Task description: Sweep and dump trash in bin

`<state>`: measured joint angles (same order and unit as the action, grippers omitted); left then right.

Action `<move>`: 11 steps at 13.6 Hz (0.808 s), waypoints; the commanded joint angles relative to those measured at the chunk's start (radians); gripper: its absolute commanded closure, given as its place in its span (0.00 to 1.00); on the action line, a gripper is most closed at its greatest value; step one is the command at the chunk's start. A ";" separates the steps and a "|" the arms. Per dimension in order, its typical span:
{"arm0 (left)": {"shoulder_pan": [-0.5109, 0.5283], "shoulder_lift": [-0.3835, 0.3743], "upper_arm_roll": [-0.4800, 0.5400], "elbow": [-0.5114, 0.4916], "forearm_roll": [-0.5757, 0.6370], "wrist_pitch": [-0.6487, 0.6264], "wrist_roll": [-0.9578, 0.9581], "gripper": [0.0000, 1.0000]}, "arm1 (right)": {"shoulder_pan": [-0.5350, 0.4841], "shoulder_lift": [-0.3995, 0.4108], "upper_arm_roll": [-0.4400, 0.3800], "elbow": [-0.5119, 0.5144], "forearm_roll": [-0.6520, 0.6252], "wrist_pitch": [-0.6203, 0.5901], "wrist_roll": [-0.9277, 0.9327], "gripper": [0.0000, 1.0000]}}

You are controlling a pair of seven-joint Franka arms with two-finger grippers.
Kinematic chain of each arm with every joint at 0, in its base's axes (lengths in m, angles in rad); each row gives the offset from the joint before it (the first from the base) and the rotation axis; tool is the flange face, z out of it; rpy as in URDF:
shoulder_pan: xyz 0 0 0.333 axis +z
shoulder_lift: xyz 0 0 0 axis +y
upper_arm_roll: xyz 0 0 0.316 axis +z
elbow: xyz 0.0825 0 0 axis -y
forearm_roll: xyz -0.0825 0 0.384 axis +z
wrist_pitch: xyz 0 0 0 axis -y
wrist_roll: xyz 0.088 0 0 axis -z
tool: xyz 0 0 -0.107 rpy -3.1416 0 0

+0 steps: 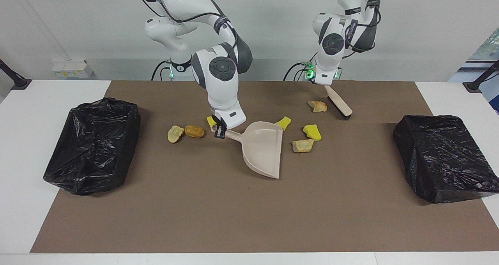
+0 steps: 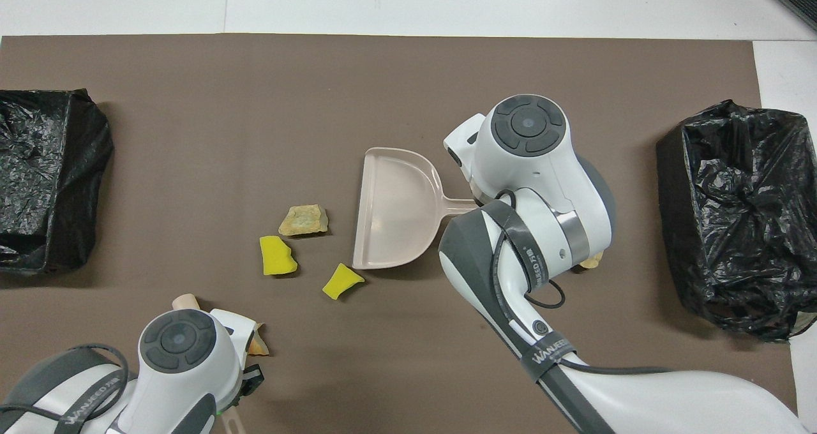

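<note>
Seven scraps of trash lie scattered across the middle of the brown mat [image 1: 249,218] on the white tabletop [image 1: 23,140]. In the facing view, two tan lumps [image 1: 176,133] [image 1: 194,131] sit side by side at centre left. A yellow sponge chunk [image 1: 210,121] peeks out just beside the right gripper [image 1: 219,132]. Another yellow piece [image 1: 283,122] lies right of centre, at the rim of the dustpan. A third yellow chunk [image 1: 312,132] and a tan lump [image 1: 302,145] touch each other lower right of it. One brown crust [image 1: 319,106] rests higher up, near the brush.

The right gripper, at the frame's centre, is clamped on the handle of the beige dustpan [image 1: 263,148]. The pan is turned sideways, its open mouth toward the right of the frame.

The left gripper [image 1: 326,83], upper right of centre, is closed on the handle of the wooden brush [image 1: 340,105]. The brush slants down toward the right, bristles close to the mat.

Two bins lined with black bags stand at the mat's ends. The open one [image 1: 93,144] is at the left edge of the facing view. The other [image 1: 444,158] sits at the right edge.

From overhead, the dustpan [image 2: 396,214] shows at centre. The right arm [image 2: 530,166] covers the scraps beside it, and the left arm [image 2: 179,351] fills the lower left corner.
</note>
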<state>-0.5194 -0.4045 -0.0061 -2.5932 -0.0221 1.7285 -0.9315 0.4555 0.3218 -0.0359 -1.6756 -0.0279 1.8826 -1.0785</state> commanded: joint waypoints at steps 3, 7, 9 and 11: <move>-0.059 0.048 0.011 0.001 -0.125 0.155 -0.036 1.00 | 0.002 -0.084 0.010 -0.133 -0.061 0.044 -0.212 1.00; -0.065 0.246 0.011 0.158 -0.176 0.253 -0.073 1.00 | 0.032 -0.115 0.011 -0.171 -0.139 0.038 -0.204 1.00; -0.080 0.297 0.011 0.228 -0.176 0.296 -0.043 1.00 | 0.031 -0.135 0.013 -0.208 -0.139 0.041 -0.204 1.00; -0.122 0.302 0.011 0.228 -0.176 0.367 0.105 1.00 | 0.049 -0.145 0.013 -0.226 -0.139 0.050 -0.202 1.00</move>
<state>-0.5919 -0.1343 -0.0082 -2.3899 -0.1790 2.0496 -0.9242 0.4952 0.2193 -0.0292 -1.8383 -0.1448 1.9102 -1.2641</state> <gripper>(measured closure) 0.736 0.683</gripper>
